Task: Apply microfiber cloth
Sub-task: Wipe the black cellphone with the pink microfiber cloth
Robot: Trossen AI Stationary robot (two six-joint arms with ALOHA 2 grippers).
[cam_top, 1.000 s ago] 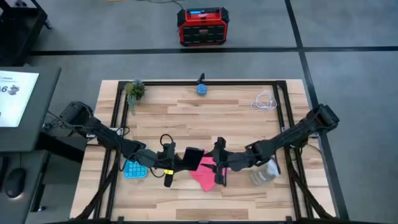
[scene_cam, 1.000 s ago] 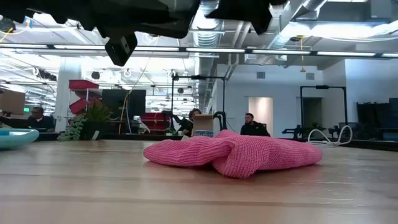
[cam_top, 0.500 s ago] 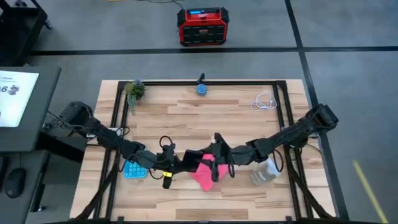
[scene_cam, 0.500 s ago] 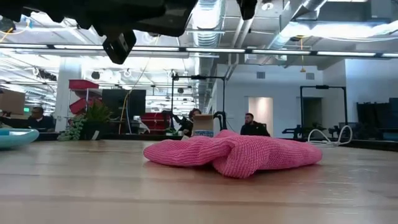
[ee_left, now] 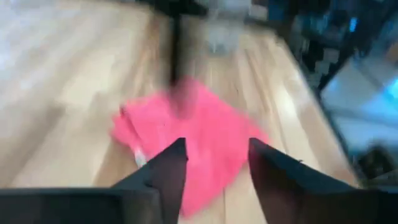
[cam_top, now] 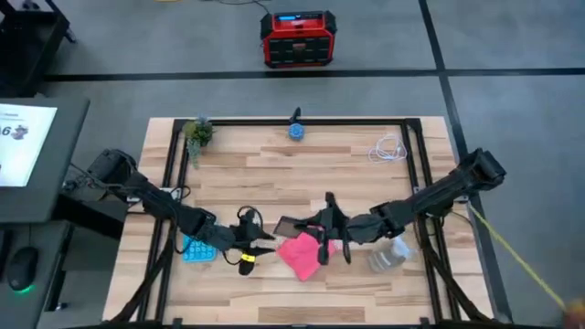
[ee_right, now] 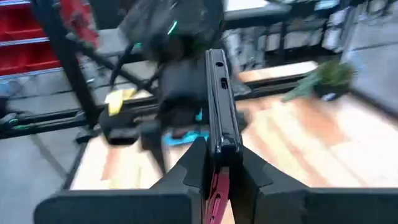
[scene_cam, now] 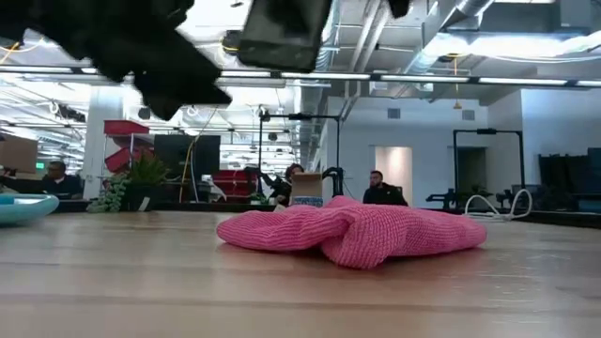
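Observation:
The pink microfiber cloth (cam_top: pixel 300 256) lies crumpled on the wooden table near its front middle, and also shows in the low view (scene_cam: pixel 352 230) and the left wrist view (ee_left: pixel 205 130). Just above the cloth's far-left edge, my right gripper (cam_top: pixel 320 227) is shut on a black phone (cam_top: pixel 288 225), which hangs high in the low view (scene_cam: pixel 282 33). Left of the phone, my left gripper (cam_top: pixel 264 238) stands open, its fingers (ee_left: pixel 171 168) pointing at the cloth with nothing between them. My right gripper pinches the phone's end nearest to it (ee_right: pixel 219 146) between its two fingers (ee_right: pixel 193 163), one on each flat face. The fingers reach in about level from the table's right. The phone juts out past the fingertips toward the left, lifted clear of table and cloth.
A light-blue tray (cam_top: pixel 196 249) lies under my left arm. A clear plastic piece (cam_top: pixel 388 254) sits right of the cloth. At the table's far edge are a small plant (cam_top: pixel 196 132), a blue object (cam_top: pixel 296 131) and a white cable (cam_top: pixel 390 149). People sit in the room behind (scene_cam: pixel 376 192).
My right gripper has drawn the phone back toward the table's right, away from the left gripper it stood against a second ago. The phone has stayed with my right gripper, above the cloth's far-left edge. The cloth has not moved.

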